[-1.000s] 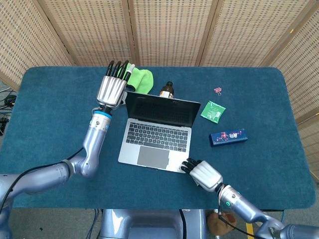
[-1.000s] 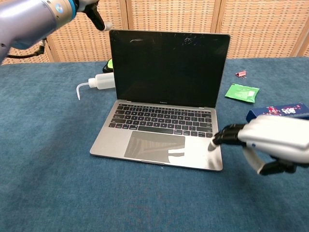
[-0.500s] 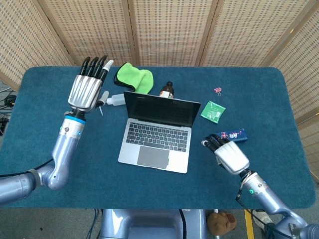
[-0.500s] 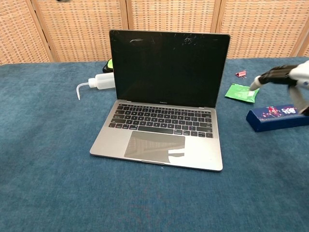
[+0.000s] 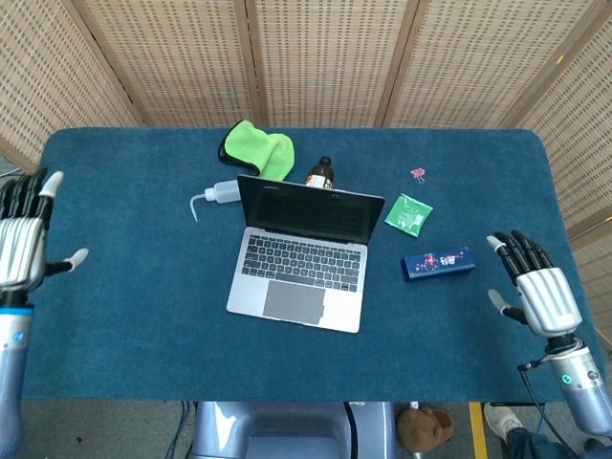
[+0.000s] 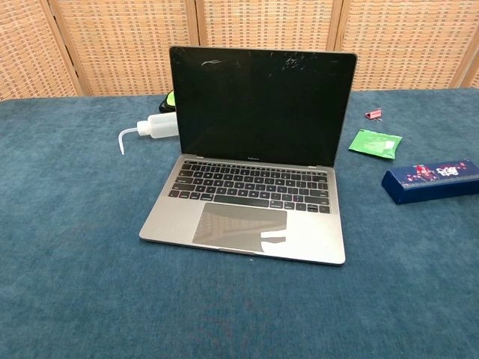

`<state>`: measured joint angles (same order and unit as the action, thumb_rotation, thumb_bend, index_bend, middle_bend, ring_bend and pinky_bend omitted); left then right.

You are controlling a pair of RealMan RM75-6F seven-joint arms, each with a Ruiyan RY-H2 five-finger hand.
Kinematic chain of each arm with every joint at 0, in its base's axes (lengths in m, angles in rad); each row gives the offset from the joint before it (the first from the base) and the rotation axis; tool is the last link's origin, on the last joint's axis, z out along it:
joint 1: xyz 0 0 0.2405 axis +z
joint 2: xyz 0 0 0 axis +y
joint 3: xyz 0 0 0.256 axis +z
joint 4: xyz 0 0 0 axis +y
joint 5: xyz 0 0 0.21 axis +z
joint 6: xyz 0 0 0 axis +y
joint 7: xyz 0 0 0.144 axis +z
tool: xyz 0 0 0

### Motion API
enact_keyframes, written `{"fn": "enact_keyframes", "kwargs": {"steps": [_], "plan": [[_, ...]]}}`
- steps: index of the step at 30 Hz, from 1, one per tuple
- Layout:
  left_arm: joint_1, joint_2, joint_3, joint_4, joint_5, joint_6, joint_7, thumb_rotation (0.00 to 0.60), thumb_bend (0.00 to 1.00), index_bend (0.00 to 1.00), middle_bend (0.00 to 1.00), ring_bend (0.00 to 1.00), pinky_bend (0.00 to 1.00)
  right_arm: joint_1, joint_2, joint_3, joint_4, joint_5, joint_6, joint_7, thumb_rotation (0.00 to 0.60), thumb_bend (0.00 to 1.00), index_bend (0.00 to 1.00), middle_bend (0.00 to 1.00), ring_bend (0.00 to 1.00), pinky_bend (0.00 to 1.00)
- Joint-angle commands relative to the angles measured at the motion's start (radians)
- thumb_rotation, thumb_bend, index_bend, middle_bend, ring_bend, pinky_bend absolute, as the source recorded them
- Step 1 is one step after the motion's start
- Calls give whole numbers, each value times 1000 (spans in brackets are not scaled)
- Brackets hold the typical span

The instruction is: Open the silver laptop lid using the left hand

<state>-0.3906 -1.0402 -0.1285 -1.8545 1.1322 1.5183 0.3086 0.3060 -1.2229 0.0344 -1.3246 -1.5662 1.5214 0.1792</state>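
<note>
The silver laptop (image 5: 301,263) (image 6: 251,194) sits mid-table with its lid (image 5: 311,208) (image 6: 262,105) raised and the dark screen facing me. My left hand (image 5: 24,239) hovers over the table's far left edge, fingers spread, holding nothing. Over the right edge my right hand (image 5: 535,287) is likewise spread and empty. Both hands are far from the laptop and neither shows in the chest view.
Behind the laptop lie a white squeeze bottle (image 5: 218,195) (image 6: 153,127), a green cloth (image 5: 260,149) and a brown bottle (image 5: 321,173). To its right are a green packet (image 5: 408,212) (image 6: 375,142), a pink clip (image 5: 418,173) and a blue box (image 5: 437,263) (image 6: 430,179).
My left hand has drawn away from the lid's top corner out to the far left edge. The right hand has left the laptop's front corner and pulled back to the right edge.
</note>
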Motion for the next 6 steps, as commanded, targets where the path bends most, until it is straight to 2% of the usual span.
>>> {"fn": "enact_keyframes", "kwargs": {"steps": [1, 6], "plan": [[119, -32, 95, 5, 82, 85, -84, 600, 0, 0, 0, 0, 0, -64, 31, -2, -119, 8, 66, -85, 600, 0, 0, 0, 0, 0], [193, -63, 141, 43, 138, 128, -120, 600, 0, 0, 0, 0, 0, -111, 34, -18, -211, -4, 107, -173, 600, 0, 0, 0, 0, 0]]}}
